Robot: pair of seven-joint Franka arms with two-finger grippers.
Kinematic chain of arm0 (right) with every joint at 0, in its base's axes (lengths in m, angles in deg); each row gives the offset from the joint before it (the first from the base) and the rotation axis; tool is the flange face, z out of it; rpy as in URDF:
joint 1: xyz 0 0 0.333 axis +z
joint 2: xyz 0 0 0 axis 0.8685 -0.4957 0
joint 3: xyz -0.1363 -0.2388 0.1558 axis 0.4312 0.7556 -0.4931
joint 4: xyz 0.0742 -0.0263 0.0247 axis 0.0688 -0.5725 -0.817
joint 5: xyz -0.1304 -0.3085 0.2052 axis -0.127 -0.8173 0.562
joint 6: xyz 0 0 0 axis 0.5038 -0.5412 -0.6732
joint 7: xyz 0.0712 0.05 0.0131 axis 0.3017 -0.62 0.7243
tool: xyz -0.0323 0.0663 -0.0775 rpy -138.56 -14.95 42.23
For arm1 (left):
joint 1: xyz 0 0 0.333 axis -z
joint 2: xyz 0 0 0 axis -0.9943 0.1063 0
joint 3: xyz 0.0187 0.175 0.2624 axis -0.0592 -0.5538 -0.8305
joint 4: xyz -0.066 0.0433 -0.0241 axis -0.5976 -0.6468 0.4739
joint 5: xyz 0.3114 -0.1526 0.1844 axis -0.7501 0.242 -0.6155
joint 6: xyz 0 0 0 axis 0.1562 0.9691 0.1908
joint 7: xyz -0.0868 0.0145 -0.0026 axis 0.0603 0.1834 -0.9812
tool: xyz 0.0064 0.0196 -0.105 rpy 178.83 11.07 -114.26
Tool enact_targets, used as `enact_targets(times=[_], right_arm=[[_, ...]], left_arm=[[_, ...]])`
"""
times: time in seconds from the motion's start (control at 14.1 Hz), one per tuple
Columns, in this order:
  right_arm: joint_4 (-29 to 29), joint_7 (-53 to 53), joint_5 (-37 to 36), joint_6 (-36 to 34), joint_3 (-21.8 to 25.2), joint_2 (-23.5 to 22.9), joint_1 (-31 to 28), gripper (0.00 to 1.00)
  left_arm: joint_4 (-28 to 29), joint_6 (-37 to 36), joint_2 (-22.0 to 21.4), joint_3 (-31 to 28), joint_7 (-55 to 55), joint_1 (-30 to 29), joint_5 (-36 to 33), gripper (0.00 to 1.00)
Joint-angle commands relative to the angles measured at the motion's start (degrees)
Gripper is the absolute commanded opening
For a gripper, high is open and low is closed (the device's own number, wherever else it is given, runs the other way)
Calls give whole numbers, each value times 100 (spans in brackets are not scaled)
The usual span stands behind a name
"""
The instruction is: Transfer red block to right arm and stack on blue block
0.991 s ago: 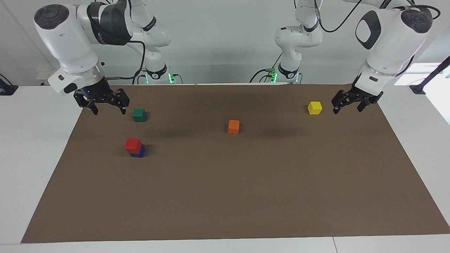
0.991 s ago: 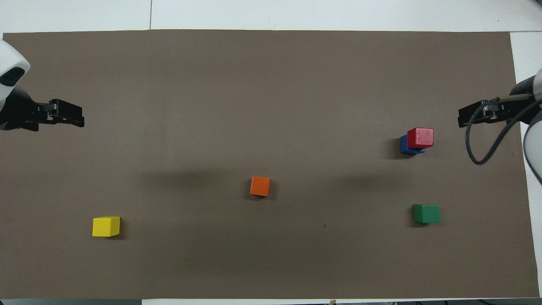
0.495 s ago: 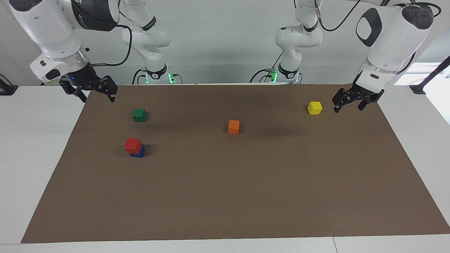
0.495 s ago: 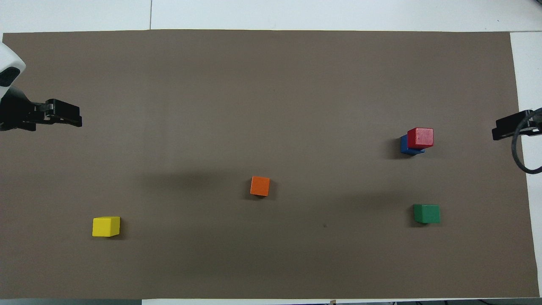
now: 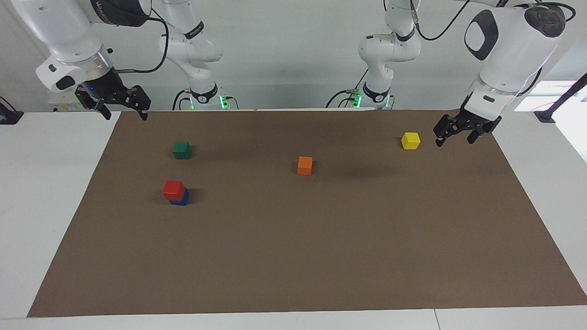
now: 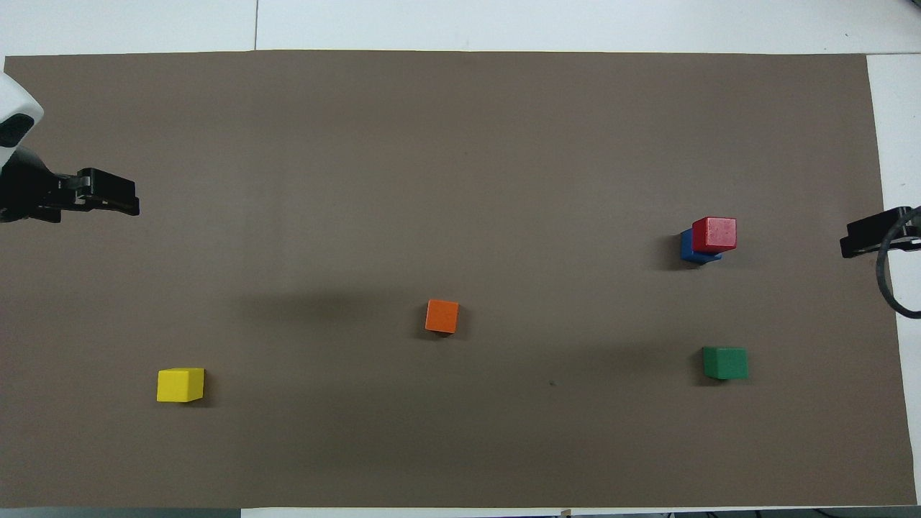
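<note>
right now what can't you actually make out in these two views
- Blue block: mostly covered by the red block stacked on it, in both views; how squarely they sit is unclear.
- Right tool: overhead view cuts it off at the picture's edge; only a tip shows.
- Left tool: overhead view cuts off the arm above it at the edge.

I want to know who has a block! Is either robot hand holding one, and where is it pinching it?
Neither. The left tool and the right tool are both open and empty. The red block sits on the blue block.
</note>
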State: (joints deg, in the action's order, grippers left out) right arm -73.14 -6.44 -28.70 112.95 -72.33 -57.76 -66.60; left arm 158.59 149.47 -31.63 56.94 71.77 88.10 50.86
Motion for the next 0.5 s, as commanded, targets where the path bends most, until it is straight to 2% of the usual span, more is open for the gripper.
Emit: enact_targets(times=[0.0,0.42], right_arm=[[-120,-32,92,111,-74,135,-98,100],[-172,-365,119,276,-65,162,-62,100]], left_arm=[[78,-41,-99,4,-55,-15,99,100],[78,-41,-99,4,-55,-15,99,100]])
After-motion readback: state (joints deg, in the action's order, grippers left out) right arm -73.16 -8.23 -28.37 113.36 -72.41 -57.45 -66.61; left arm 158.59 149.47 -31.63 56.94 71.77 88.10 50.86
